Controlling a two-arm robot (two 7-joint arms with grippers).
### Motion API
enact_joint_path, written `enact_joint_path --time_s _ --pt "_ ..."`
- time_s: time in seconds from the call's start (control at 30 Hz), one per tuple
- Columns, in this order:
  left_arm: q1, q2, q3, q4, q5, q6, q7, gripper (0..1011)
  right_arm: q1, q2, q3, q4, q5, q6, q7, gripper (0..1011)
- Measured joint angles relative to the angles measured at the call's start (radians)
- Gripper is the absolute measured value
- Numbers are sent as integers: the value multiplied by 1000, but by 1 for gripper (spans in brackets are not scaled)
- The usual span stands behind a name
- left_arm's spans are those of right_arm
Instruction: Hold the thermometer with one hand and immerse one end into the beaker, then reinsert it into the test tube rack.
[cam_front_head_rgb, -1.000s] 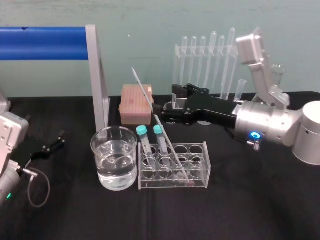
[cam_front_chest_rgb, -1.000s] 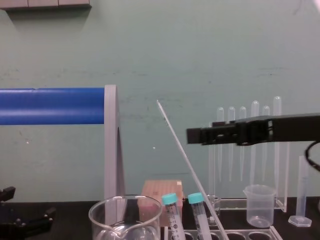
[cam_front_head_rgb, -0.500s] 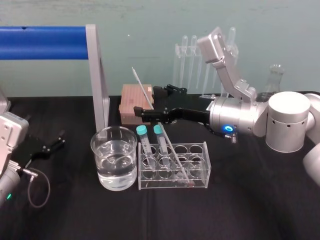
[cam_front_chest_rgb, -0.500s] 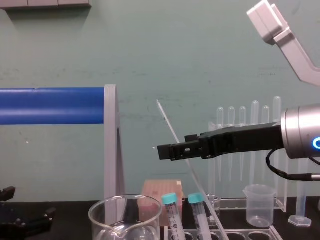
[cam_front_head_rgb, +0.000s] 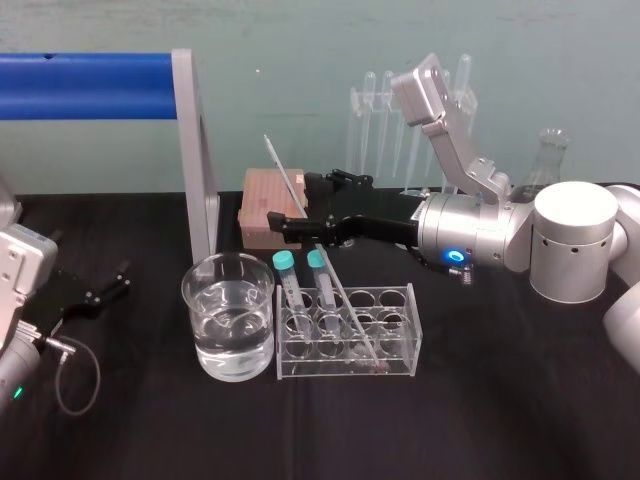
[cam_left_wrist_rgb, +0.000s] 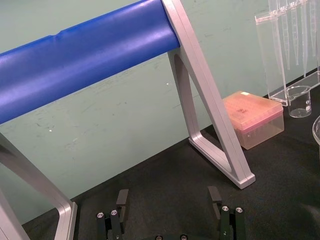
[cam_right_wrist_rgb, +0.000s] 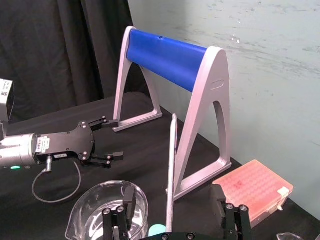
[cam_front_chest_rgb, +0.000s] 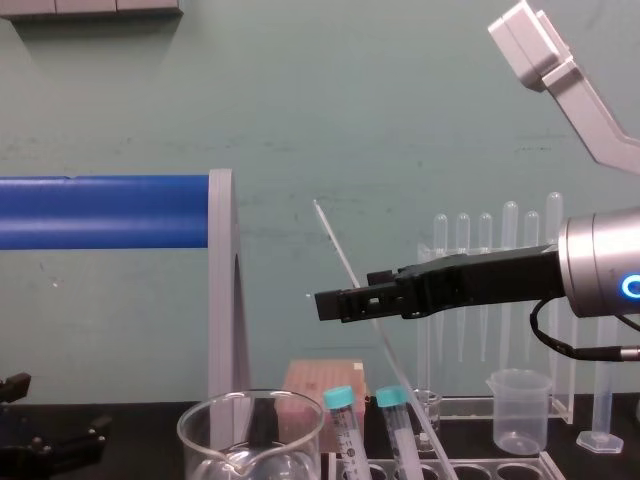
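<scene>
Near edge: beaker w/ clear liquid, just left of test tube rack. Thermometer stands in rack, red bulb down, leaning up and left. Left pincer parked on desk at left, fingers apart, holding nothing; label on its wrist too small to read. Farther back, right pincer gapes wide w/ rod between fingers, not gripped. Vs 1 s ago it's moved left to straddle rod.

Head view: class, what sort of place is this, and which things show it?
Most likely a laboratory bench: a glass beaker holding clear liquid, a test tube rack with capped tubes, and a pipette stand behind.
</scene>
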Motion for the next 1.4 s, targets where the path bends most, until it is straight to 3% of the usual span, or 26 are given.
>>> enact_joint_path --time_s 0.2,1.0,1.3,1.4 --pt "0 0 0 0 0 0 0 1008 0 0 0 -1 1 0 -1 841" --pt "0 0 0 0 0 0 0 1008 -1 0 1 -2 3 -1 -1 86" --pt "0 0 0 0 0 0 0 1008 -1 0 1 -2 4 -1 -1 53" --pt "0 0 0 0 0 0 0 1008 -21 -4 16 -9 12 -23 -6 53"
